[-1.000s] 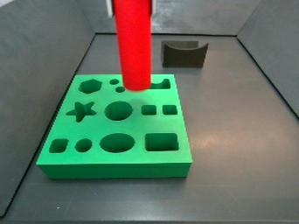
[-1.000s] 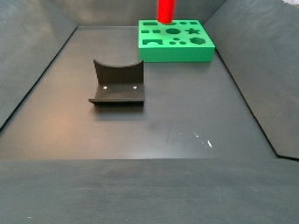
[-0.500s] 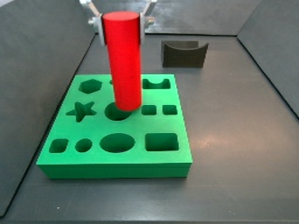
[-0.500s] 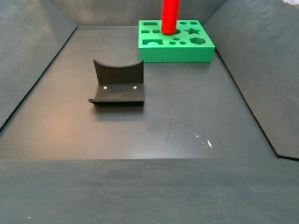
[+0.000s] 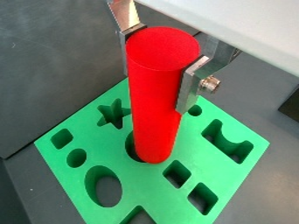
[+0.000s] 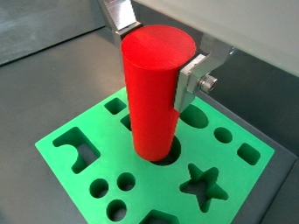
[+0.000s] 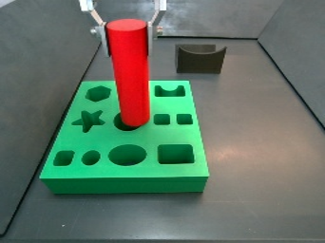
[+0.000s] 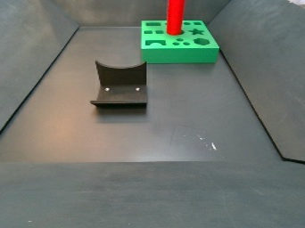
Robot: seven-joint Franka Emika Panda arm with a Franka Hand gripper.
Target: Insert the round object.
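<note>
The claw [image 5: 160, 54] is seen above the green block, its flat silver fingers [image 6: 191, 77] set on either side of the top of the round object [image 5: 156, 96]. The pads press on the cylinder from both sides in the wrist views, so the claw is holding it.

The round object [image 7: 129, 74] stands upright, and its lower end is just above a round hole near the middle of the green block [image 7: 124, 140]. All of its length is still above the block's top face.

Around it on the block are seen a star-shaped hole [image 6: 202, 183], a hexagonal hole [image 7: 98, 94], further round and square holes, and an arch-shaped cutout [image 5: 229, 140].

In a side view the block [image 8: 179, 42] rests at the far end of the counter [image 8: 155, 134]. A dark grey block [image 8: 119, 85] with a curved notch lies well apart from it, nearer and to the left.
</note>
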